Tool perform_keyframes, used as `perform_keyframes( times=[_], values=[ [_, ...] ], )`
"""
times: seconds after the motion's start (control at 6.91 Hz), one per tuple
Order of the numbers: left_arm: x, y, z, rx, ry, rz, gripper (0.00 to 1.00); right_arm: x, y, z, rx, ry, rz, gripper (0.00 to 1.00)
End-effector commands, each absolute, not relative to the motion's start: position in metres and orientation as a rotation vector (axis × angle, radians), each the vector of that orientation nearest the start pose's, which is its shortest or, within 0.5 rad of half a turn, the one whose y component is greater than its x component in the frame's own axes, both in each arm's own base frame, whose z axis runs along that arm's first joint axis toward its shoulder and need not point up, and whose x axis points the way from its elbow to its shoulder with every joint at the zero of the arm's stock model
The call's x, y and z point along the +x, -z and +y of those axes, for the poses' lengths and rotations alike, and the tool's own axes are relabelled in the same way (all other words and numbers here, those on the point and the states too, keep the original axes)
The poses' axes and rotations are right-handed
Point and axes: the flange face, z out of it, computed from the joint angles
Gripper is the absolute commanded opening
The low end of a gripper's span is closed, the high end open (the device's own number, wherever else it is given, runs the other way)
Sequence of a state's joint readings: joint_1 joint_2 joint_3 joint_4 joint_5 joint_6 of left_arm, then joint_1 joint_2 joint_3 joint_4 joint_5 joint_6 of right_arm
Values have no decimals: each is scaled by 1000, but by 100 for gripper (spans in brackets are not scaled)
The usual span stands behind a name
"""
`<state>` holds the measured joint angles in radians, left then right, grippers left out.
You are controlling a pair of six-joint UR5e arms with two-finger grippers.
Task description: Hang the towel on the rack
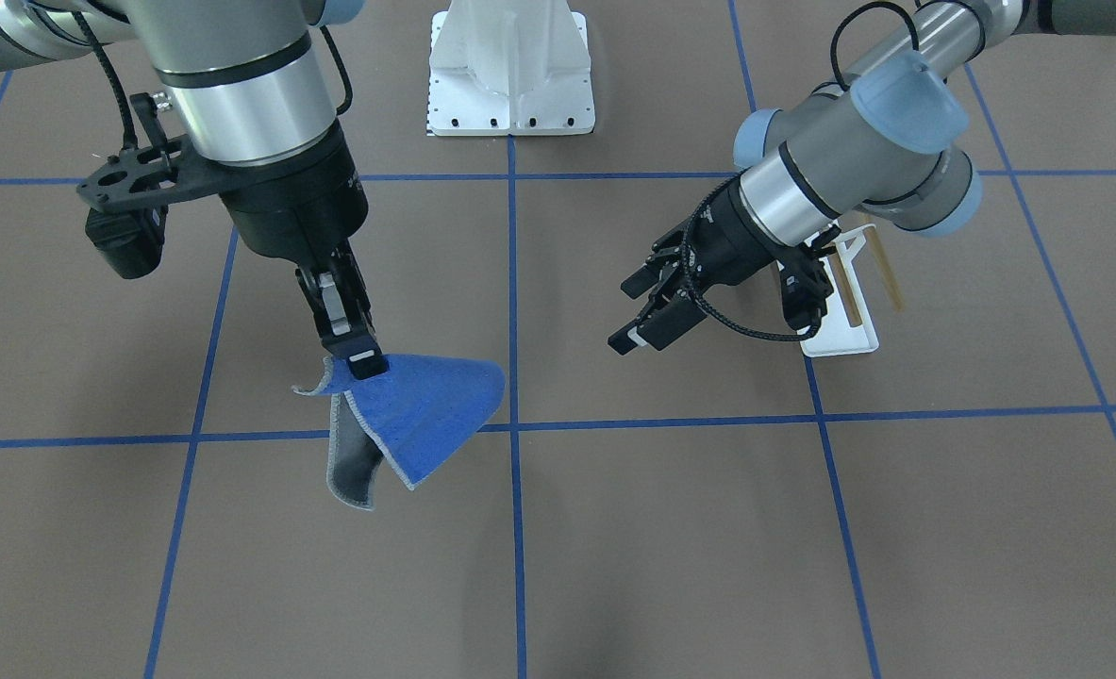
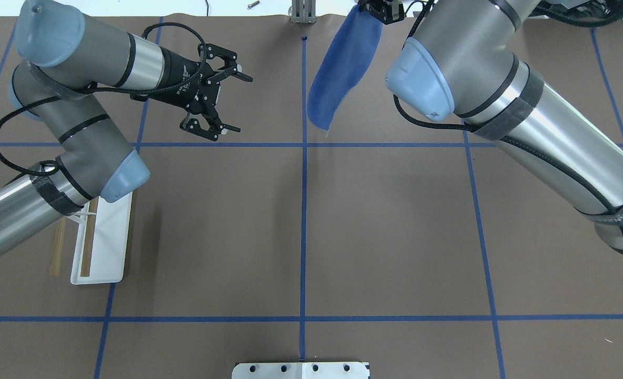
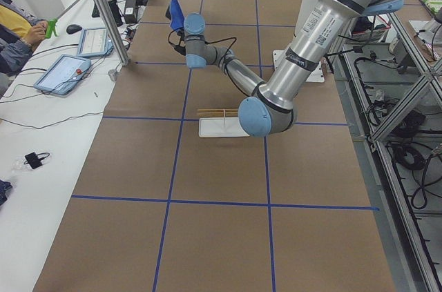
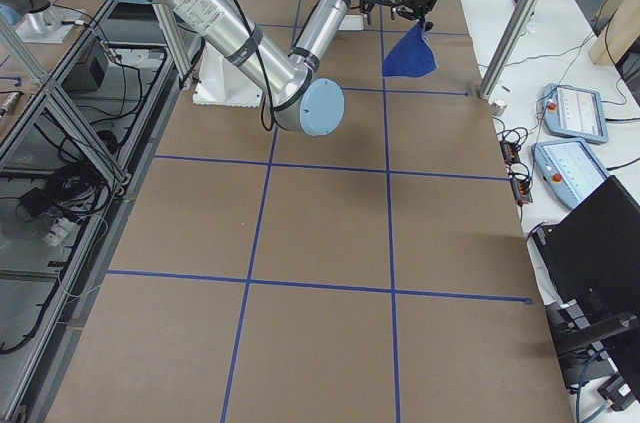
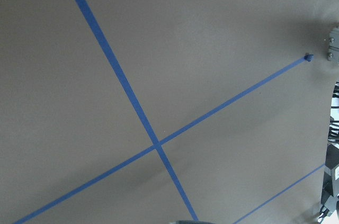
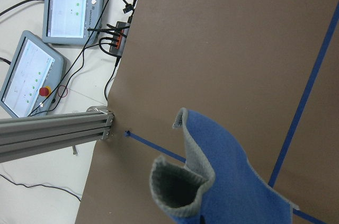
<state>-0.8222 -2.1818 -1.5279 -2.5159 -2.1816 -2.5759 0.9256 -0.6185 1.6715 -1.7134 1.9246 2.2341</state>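
towel [image 1: 425, 405] hanging above the table [image 1: 671, 547], pinched in the right claw [image 1: 366, 363]
right claw closed narrow on the towel's top edge, near the middle of the table's far edge; left claw [image 2: 231, 101] spread wide, empty. one towel, one rack [image 2: 106, 237] toward the table's left end, two claws.

Towel [image 1: 425, 405] hangs from right pincer [image 1: 366, 363]; rack [image 2: 112, 237] well apart, on table's [image 1: 614, 566] left side.
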Motion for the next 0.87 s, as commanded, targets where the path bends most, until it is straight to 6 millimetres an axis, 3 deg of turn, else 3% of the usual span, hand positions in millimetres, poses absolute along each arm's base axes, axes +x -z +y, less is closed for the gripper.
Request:
perform_keyframes(
  times=[0.0, 0.14, 0.58, 0.72],
  values=[
    [418, -191, -516, -700, 989, 1524, 97, -329, -35, -598, -222, -1297, -1019, 0],
    [441, -191, -493, -752, 951, 1514, 97, -329, -32, -598, -221, -1296, -1023, 0],
    [449, -203, -515, -695, 1057, 1576, 97, -328, -32, -597, -221, -1296, -1023, 0],
    [456, -219, -524, -667, 1079, 1625, 97, -327, -31, -596, -221, -1295, -1024, 0]
  ],
)
